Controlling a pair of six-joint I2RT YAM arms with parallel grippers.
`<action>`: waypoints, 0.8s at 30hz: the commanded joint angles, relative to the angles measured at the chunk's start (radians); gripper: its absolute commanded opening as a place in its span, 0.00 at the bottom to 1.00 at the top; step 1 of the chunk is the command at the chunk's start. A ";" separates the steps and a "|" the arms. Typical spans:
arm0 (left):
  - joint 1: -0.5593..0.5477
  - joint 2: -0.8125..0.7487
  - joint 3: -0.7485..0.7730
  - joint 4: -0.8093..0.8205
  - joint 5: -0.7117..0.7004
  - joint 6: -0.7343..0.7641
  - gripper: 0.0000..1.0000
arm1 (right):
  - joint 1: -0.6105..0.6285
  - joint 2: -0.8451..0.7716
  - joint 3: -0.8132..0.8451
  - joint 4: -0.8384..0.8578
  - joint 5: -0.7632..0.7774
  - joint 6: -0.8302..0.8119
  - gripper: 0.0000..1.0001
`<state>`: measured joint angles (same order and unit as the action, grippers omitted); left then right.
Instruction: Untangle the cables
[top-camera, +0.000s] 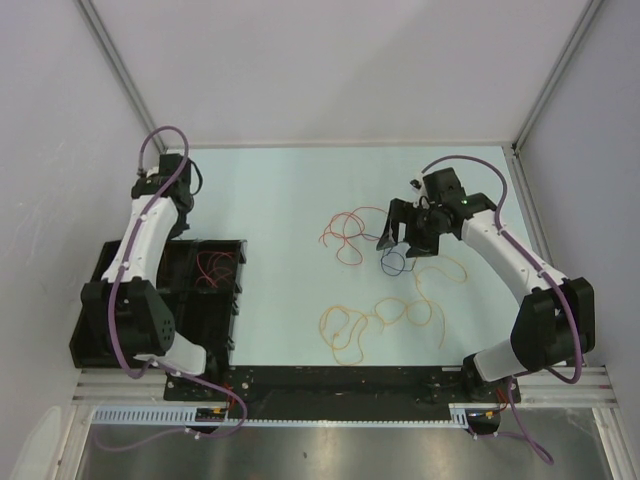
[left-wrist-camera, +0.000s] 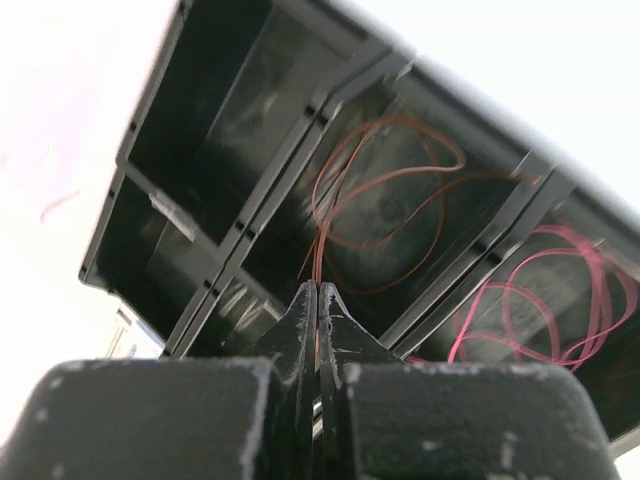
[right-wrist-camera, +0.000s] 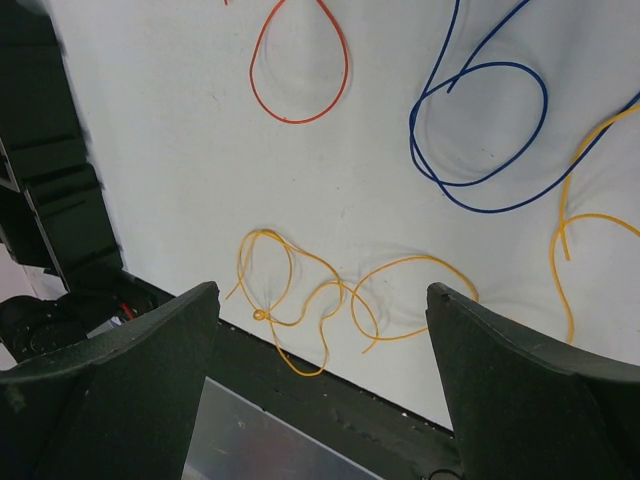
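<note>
Yellow-orange, dark blue and red glossy cables (curly loops) sprawl right of the black plastic compartment tray, beneath our released right gripper; our clenched left gripper hovers over red coils inside it.

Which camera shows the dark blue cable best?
The right wrist view: the dark blue cable appears large, its loops unobstructed. The top view shows it only as a tiny loop, and the left wrist view misses it entirely.
</note>
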<state>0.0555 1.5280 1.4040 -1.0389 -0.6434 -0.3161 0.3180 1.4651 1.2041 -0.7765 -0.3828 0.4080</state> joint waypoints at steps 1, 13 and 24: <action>0.004 -0.074 -0.098 0.005 0.001 -0.017 0.00 | 0.013 0.005 0.003 0.019 -0.018 0.003 0.89; 0.021 0.012 -0.241 0.163 0.065 0.002 0.00 | 0.047 0.008 0.003 0.006 -0.013 0.000 0.89; 0.072 0.170 -0.135 0.192 0.123 0.017 0.01 | 0.044 0.004 0.002 -0.010 0.009 -0.012 0.89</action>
<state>0.1165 1.6894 1.1950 -0.8574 -0.5488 -0.3016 0.3649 1.4681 1.2041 -0.7815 -0.3817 0.4091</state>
